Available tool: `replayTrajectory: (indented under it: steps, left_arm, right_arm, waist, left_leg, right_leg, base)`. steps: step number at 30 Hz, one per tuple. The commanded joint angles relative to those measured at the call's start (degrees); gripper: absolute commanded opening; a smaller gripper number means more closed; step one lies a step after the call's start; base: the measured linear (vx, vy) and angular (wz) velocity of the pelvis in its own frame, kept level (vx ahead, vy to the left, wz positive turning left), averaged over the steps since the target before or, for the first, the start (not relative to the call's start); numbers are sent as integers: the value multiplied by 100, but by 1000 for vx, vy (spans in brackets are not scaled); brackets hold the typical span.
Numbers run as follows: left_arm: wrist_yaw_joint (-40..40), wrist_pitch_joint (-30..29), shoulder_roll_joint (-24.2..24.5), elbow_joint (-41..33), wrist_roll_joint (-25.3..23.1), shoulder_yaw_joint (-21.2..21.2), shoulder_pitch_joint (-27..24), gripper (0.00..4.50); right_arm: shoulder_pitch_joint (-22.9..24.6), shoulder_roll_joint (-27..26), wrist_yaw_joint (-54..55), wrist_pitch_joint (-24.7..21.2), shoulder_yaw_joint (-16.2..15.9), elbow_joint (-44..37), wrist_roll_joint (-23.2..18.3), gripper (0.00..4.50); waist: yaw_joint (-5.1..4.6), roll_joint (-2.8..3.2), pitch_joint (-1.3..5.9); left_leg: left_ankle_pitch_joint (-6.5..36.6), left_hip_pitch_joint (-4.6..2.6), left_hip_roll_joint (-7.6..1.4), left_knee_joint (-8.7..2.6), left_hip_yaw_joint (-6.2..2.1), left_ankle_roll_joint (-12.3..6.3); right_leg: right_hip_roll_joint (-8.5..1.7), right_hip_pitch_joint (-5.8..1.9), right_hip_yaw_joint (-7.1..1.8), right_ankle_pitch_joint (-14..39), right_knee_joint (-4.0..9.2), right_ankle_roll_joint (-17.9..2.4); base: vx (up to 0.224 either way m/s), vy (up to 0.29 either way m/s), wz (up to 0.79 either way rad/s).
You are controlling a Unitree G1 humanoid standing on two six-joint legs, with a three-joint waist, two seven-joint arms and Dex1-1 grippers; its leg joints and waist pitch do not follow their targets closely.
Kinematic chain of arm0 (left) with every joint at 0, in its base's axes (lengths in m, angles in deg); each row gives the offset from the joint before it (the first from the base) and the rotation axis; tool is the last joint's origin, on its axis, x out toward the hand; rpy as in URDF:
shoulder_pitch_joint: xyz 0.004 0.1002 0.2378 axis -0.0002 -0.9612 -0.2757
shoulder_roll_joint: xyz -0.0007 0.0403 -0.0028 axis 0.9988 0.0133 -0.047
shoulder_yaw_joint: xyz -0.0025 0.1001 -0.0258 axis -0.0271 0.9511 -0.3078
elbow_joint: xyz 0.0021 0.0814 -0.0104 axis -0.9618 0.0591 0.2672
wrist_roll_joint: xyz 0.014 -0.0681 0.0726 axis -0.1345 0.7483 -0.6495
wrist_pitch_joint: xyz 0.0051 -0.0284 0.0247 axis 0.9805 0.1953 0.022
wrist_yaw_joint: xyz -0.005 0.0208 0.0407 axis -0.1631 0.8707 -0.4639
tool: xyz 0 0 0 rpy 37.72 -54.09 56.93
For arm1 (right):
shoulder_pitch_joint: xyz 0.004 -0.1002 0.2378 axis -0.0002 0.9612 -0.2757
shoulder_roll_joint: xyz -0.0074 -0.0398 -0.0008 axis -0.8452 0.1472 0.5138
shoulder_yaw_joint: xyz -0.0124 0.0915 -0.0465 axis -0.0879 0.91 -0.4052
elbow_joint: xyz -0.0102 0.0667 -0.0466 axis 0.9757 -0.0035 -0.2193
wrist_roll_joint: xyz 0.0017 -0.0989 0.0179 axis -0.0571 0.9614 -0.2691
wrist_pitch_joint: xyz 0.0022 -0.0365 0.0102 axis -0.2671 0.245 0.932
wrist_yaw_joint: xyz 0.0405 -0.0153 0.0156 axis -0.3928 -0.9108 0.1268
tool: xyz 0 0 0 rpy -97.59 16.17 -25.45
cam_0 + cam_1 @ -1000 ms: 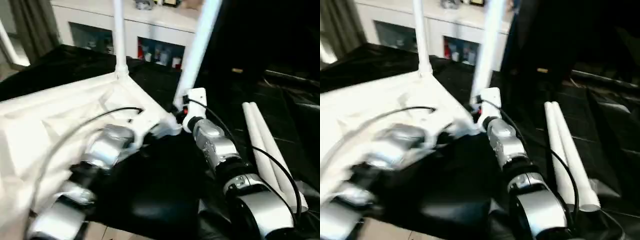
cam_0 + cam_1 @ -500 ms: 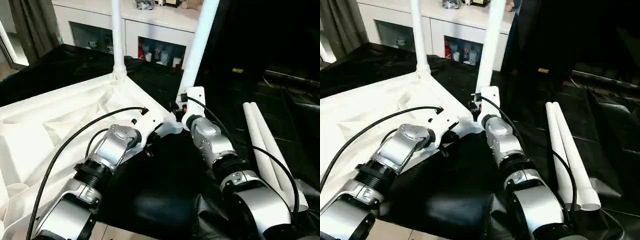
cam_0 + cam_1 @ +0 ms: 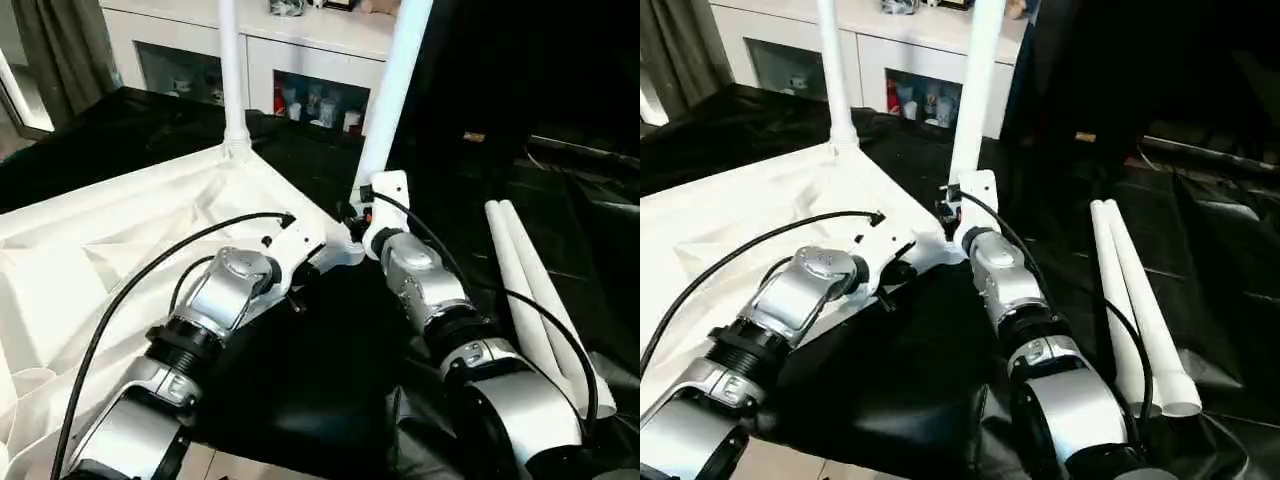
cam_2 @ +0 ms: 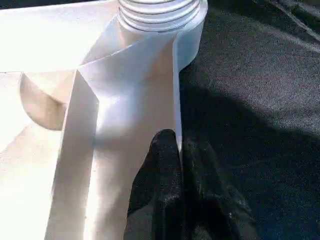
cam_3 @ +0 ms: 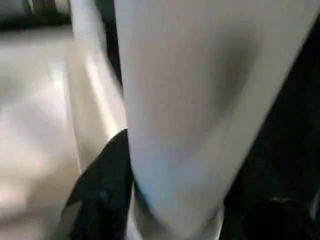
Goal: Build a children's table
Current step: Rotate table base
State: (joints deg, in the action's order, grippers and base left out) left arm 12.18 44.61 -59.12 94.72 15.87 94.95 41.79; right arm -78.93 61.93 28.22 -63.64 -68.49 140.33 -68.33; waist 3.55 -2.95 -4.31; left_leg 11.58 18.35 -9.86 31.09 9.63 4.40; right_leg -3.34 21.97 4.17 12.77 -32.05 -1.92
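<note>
Inverted top (image 3: 110, 240) lies on black cloth, one leg (image 3: 229, 75) upright in the far corner. The right gripper (image 5: 170, 200) straddles a second leg (image 3: 395, 95) near its base, fingers (image 5: 102, 190) apart around it; its long axis rises steeply from the nearer corner socket. The left gripper (image 4: 181, 165), closed, pinches the top's rim just beside that socket. Two spare legs (image 3: 530, 290) lie to the right.

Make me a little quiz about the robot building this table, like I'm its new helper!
1. How many legs stand upright in the upside-down table top?
2. True or false: the two spare legs lie on the white cabinet.
3. What does the left pincer pinch? A) the table top's rim B) a leg C) a cable

Key: 1. Two. 2. False, they lie on the black cloth. 3. A.
</note>
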Motion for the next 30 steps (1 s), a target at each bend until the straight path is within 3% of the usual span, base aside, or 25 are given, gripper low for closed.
replayTrajectory:
  steps: [1,3,4,7,9,11,13,15,17,18,19,20,21,22,23,24,25,27,28,30]
  left_arm:
    - [-33,26,-14,124,-74,79,60,0]
    - [-27,30,-8,122,-73,80,60,0]
    - [-23,34,-3,121,-72,80,60,0]
    - [13,66,18,134,-72,76,67,0]
    - [29,82,30,126,-75,79,71,0]
    - [78,122,51,107,-66,75,79,0]
    - [132,186,76,97,-61,77,86,0]
    - [246,318,119,64,-34,87,76,0]
    - [434,416,174,-39,40,87,32,0]
    - [566,479,212,-113,94,86,0,0]
    - [746,593,292,-225,139,108,-53,0]
    - [746,593,292,-225,139,108,-53,0]
    - [937,616,398,-356,208,98,-124,0]
    - [1227,884,532,-496,303,105,-218,0]
    - [1227,884,532,-496,303,105,-218,0]
    - [1426,1078,622,-588,370,108,-282,0]
    - [1721,1379,744,-758,524,62,-411,0]
    - [1902,1496,833,-946,679,-31,-542,0]
    - [1930,1507,861,-995,712,-61,-585,0]
    - [2040,1655,931,-1036,747,-53,-655,0]
  right_arm:
    - [267,-46,-57,-412,-58,517,74,289]
    - [259,-43,-61,-403,-56,512,81,305]
    - [253,-42,-68,-397,-53,510,84,322]
    - [199,4,-145,-372,-56,433,110,344]
    - [194,31,-226,-338,-72,365,117,358]
    - [214,76,-416,-234,-124,201,149,378]
    - [263,125,-647,-147,-188,-18,159,402]
    - [371,222,-983,-83,-261,-440,114,402]
    - [506,357,-1230,-259,-284,-940,5,432]
    - [597,449,-1378,-396,-293,-1276,-73,437]
    - [742,614,-1639,-641,-353,-1765,-176,437]
    - [742,614,-1639,-641,-353,-1765,-176,437]
    - [913,851,-1957,-936,-442,-2317,-248,437]
    - [1105,1133,-2368,-1237,-565,-2870,-356,437]
    - [1105,1133,-2368,-1237,-565,-2870,-356,437]
    - [1234,1322,-2645,-1437,-646,-3234,-427,437]
    - [1564,1731,-3361,-1274,-920,-3802,-496,437]
    - [1925,2146,-4025,-1121,-1125,-4315,-579,437]
    - [2038,2249,-4157,-1102,-1123,-4437,-596,437]
    - [2183,2370,-4283,-1046,-1086,-4578,-581,437]
  waist:
    - [-31,130,154]
    - [-20,124,164]
    - [0,127,186]
    - [21,130,202]
    - [45,146,216]
    - [28,129,207]
    - [61,139,241]
    - [63,140,247]
    - [119,99,290]
    - [130,115,338]
    - [148,109,390]
    - [165,108,402]
    - [147,83,421]
    - [175,127,437]
    - [168,89,449]
    - [166,102,448]
    - [183,84,432]
    - [182,113,423]
    - [166,121,381]
    - [157,129,374]
  left_leg:
    - [2805,-46,-373,-505,-245,62]
    - [2698,-36,-380,-506,-227,63]
    - [2384,-17,-384,-492,-190,47]
    - [1927,13,-396,-467,-125,22]
    - [1842,17,-399,-445,-106,3]
    - [1787,55,-392,-455,-118,-14]
    - [1430,67,-404,-429,-97,-93]
    - [1357,73,-406,-427,-91,-110]
    - [911,103,-385,-370,-64,-236]
    - [543,117,-379,-317,-46,-325]
    - [28,138,-348,-257,-29,-476]
    - [-229,131,-338,-230,-21,-585]
    - [-699,185,-280,-168,-16,-819]
    - [-842,163,-281,-135,-8,-910]
    - [-1015,186,-279,-94,-8,-1115]
    - [-1016,211,-280,-93,-25,-1197]
    - [-773,227,-309,-85,-28,-1251]
    - [-527,218,-358,-110,-39,-1215]
    - [-26,198,-386,-154,-35,-1034]
    - [279,182,-383,-171,-31,-782]
  right_leg:
    - [-607,19,-324,3191,570,-313]
    - [-616,9,-346,3006,546,-381]
    - [-624,-5,-387,2634,500,-530]
    - [-602,-37,-402,2000,431,-785]
    - [-644,-43,-406,2055,442,-843]
    - [-622,-85,-395,2124,426,-832]
    - [-619,-106,-401,1794,388,-880]
    - [-619,-115,-396,1715,376,-945]
    - [-599,-173,-406,1107,298,-1013]
    - [-585,-167,-417,426,189,-1180]
    - [-533,-219,-399,-471,69,-1305]
    - [-517,-223,-392,-945,30,-1370]
    - [-467,-257,-377,-1780,-59,-1495]
    - [-470,-238,-379,-2085,-81,-1522]
    - [-452,-251,-380,-2556,-133,-1547]
    - [-456,-261,-353,-2587,-133,-1612]
    - [-476,-278,-344,-2375,-112,-1536]
    - [-509,-268,-348,-2008,-84,-1501]
    - [-523,-243,-348,-1098,7,-1499]
    - [-523,-240,-356,-328,65,-1473]
  base:
    - [0,0,0]
    - [0,0,0]
    - [0,0,0]
    - [0,0,0]
    - [0,0,0]
    - [0,0,0]
    - [0,0,0]
    - [0,0,0]
    - [29,-12,1]
    - [58,-24,3]
    - [56,-23,3]
    - [0,0,0]
    - [0,0,0]
    - [0,0,0]
    - [0,0,0]
    - [0,0,0]
    - [0,0,0]
    - [0,0,0]
    - [0,0,0]
    - [-57,7,1]
